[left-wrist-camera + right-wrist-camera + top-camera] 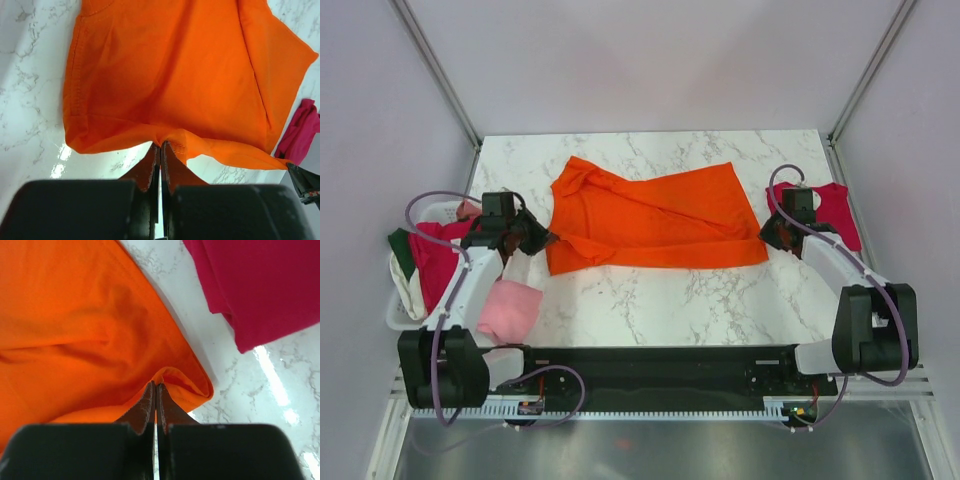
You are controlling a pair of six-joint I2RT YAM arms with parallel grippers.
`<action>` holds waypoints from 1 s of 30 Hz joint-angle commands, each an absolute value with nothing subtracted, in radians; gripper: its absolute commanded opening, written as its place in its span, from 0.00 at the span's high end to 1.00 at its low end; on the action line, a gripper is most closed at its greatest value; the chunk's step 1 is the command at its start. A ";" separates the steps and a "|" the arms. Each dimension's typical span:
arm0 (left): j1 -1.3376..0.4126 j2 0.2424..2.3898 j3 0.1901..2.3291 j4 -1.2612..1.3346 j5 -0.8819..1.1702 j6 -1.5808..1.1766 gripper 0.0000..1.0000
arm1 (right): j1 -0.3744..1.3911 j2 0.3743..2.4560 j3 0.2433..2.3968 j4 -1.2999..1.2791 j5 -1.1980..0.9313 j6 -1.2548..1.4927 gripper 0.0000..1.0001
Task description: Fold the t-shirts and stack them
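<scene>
At far left, a white plastic basket holds a loose pile of t-shirts in green, crimson and white, and a pink t-shirt spills over its rim beside the left arm. The left gripper, its jaws pressed together, pinches a small peak of hem at the near-left corner of the orange t-shirt. That shirt lies spread across the middle of the marble-patterned table. The right gripper is clamped the same way on the shirt's near-right corner. Just beyond it, at the right edge, lies a red t-shirt, apart from the orange one.

The risk here appears to be the thin hold. Each pair of jaws has only a narrow ridge of soft cotton, and a quick lift could pull the fabric free on one side and let the fold fall crooked. Uneven travel between the arms would likely bunch the cloth. The far-left end is already rumpled and creased, so a fold made now would trap those wrinkles. A wide swing on the right could also drag the corner onto the red shirt.

The orange knit is matte and limp, with stitched hems. The tabletop is glossy, hard and veined grey.
</scene>
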State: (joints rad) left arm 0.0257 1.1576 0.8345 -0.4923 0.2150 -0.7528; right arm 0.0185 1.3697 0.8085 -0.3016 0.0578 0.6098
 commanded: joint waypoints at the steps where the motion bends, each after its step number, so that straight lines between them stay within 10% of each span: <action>1: 0.026 1.229 0.920 -0.462 0.183 -0.701 0.98 | 0.041 1.414 0.891 -0.265 0.098 0.634 1.00; 30: -0.081 1.715 1.330 -0.434 0.183 -0.683 0.98 | 0.046 1.652 1.058 -0.265 0.198 0.647 1.00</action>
State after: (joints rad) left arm -0.0849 1.7077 1.2831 -0.4561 0.2081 -0.7303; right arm 0.0441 1.6531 1.0264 -0.2848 0.1589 0.6331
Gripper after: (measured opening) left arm 0.026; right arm 0.010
